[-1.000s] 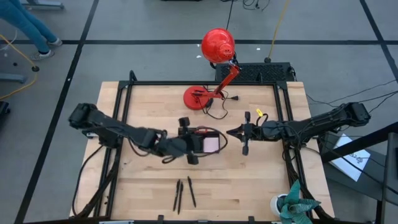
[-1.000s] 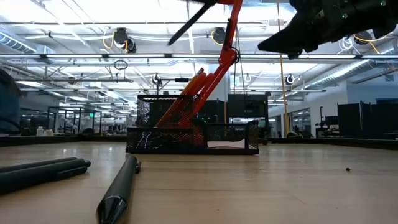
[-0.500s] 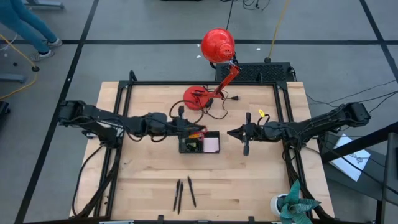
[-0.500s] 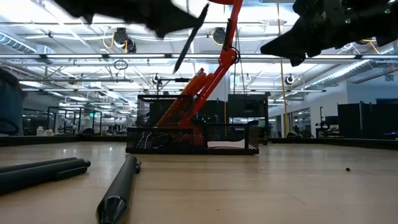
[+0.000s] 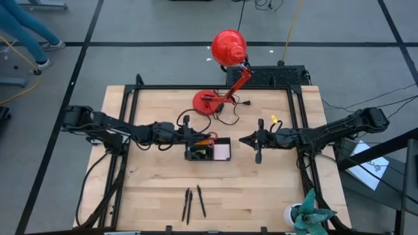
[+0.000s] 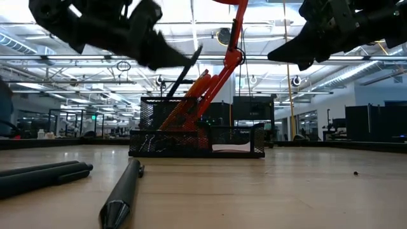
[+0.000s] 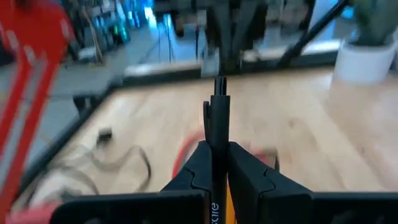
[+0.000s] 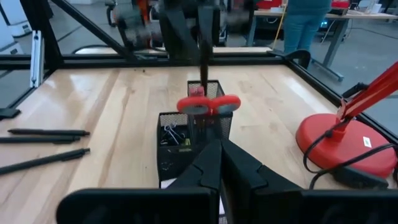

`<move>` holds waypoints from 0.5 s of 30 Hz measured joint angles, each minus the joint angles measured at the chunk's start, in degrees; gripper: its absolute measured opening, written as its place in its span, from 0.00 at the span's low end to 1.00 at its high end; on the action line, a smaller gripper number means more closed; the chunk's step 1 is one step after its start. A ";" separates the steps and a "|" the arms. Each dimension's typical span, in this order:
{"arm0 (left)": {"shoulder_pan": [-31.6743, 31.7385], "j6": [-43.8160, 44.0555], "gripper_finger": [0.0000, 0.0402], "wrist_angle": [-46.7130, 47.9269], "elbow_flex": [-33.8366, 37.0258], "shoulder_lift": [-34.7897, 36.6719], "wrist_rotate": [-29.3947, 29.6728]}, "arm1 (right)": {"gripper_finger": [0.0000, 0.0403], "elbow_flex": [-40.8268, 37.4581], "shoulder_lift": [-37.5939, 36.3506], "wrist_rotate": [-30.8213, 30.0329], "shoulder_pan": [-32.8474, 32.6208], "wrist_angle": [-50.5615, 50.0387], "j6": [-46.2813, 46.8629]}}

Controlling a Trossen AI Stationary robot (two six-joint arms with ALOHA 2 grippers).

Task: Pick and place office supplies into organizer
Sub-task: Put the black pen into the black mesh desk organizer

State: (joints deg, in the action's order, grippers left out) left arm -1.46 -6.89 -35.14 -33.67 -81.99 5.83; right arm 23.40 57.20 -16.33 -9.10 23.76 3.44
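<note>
Left gripper clamped on a black pen above the organizer — that is your working claw.

Nearest you on the table, three black pens lie side by side, well apart from the organizer. Farther in, near mid-table, you see the black organizer with the pink sticky-note pad in its low section and the red-handled scissors standing handles-up in the taller section; small black clips sit in a front compartment. Your left gripper hangs just over the tall section, the held pen tilted with its lower end down toward that mesh cup. Right gripper — fingers pressed together, holding nothing — waits in the air beside the organizer. Beyond both stands the red desk lamp at the far edge.
</note>
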 joint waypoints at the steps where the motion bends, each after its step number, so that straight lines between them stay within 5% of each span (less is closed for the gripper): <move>1: 0.01 0.23 0.06 0.49 0.56 -0.34 0.03 | 0.01 0.00 0.01 0.01 0.00 0.20 -0.01; 15: 0.22 2.09 0.06 -0.80 1.24 -6.21 0.50 | 0.01 0.00 0.03 -0.27 0.00 2.10 -2.36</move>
State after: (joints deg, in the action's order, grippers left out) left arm -1.23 -4.80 -35.95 -32.43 -88.20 6.33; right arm 23.40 57.23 -16.60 -9.10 25.87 1.08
